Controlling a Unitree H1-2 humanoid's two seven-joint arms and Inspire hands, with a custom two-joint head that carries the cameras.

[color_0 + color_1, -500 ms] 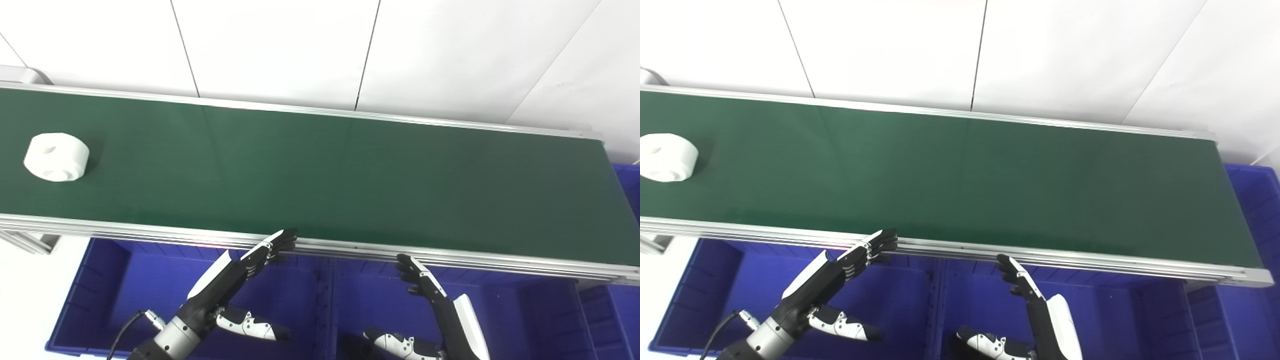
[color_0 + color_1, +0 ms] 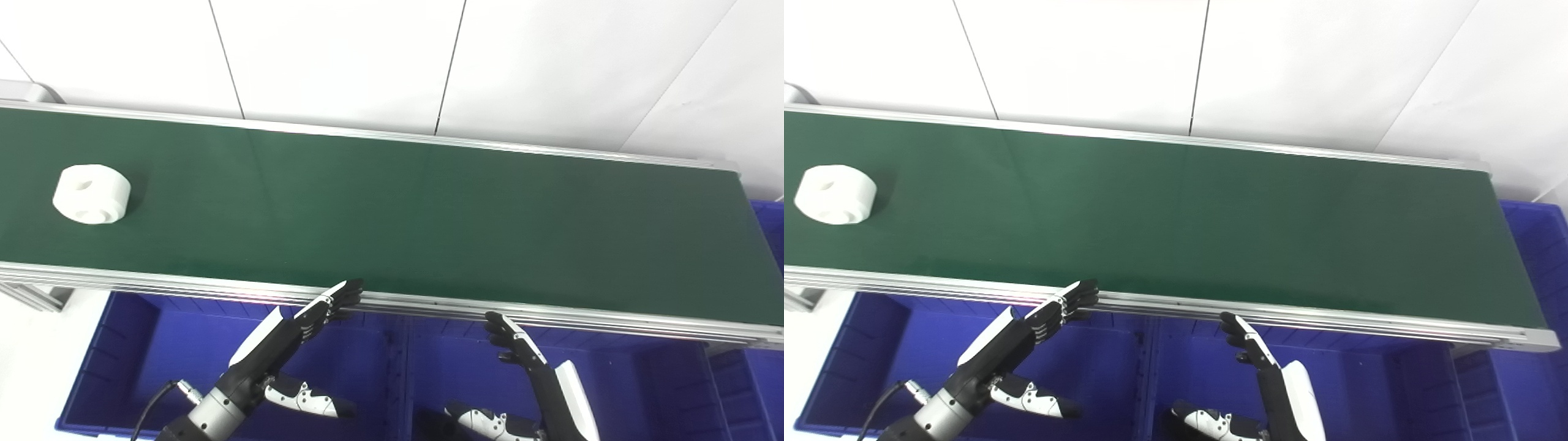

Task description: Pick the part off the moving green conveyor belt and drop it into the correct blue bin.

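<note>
- Nearest: blue bins (image 2: 184, 343) under the near edge of the belt, side by side with a divider between them. Both hands hang over them.
- Left hand (image 2: 288, 334): holds nothing; fingers straight and close alongside one another, thumb splayed out low. Fingertips (image 2: 346, 291) reach up to the near rail (image 2: 429, 303); contact with it cannot be judged.
- Right hand (image 2: 527, 361): also holds nothing; fingers extended toward the rail, thumb out to the side, tips just short of the rail.
- Belt (image 2: 429, 214): green, running left to right across the view, bare along its middle and right.
- Part (image 2: 92, 194): white, short and round, with holes in its upper face, lying on the far left of the belt, well apart from both hands.
- Key relation: the part lies up and to the left of the left hand, which is clearly the nearer one. No long axis to line up on.
- Judgement: the pick falls to the left hand, reaching over the rail.
</note>
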